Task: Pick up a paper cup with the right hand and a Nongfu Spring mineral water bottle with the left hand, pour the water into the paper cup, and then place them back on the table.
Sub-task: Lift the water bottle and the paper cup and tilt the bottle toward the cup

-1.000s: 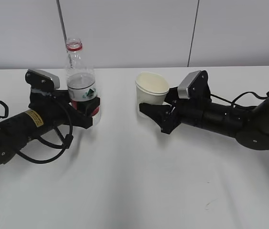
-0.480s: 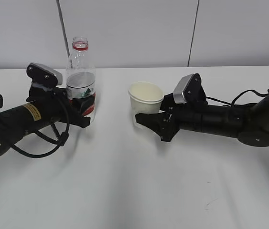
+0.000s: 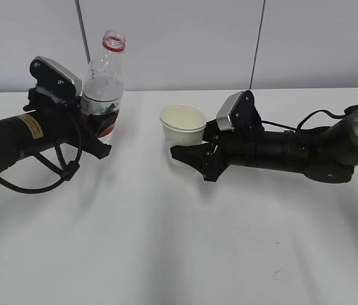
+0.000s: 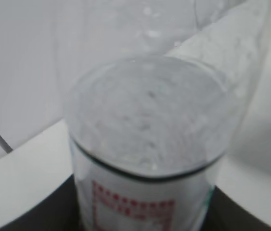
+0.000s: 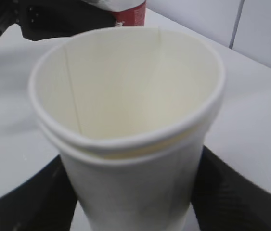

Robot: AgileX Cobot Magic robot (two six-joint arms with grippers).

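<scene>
**Bottle and cup both gripped above the worktop**

Nongfu Spring mineral water bottle (image 3: 102, 89) sits clamped in the left hand (image 3: 96, 130) at the left of the exterior view, leaning slightly to the right, its open neck with the red ring uppermost. The black fingers close on the red-and-white label band low on the bottle. From that view the bottle's base appears lifted off the white worktop (image 3: 166, 241), though the fingers hide its underside.

The paper cup (image 3: 183, 130) is nearer the middle, grasped low on its wall by the right hand (image 3: 191, 155), mouth up and tilted a little. Cup and bottle stand apart, with bare worktop between them.

The left wrist view adds what the outside camera cannot: seen close, the bottle (image 4: 149, 144) fills the picture, its water level a clear ring partway up, droplets on the wall above, and a strip of red-printed label at the bottom edge.

The right wrist view looks into the cup (image 5: 125, 120): its cream inside is dry, with a seam line down one side and a rolled rim. Dark fingers flank its lower wall. Beyond it, the bottle's red label (image 5: 128, 12) and part of the left arm show at the top edge.
</scene>
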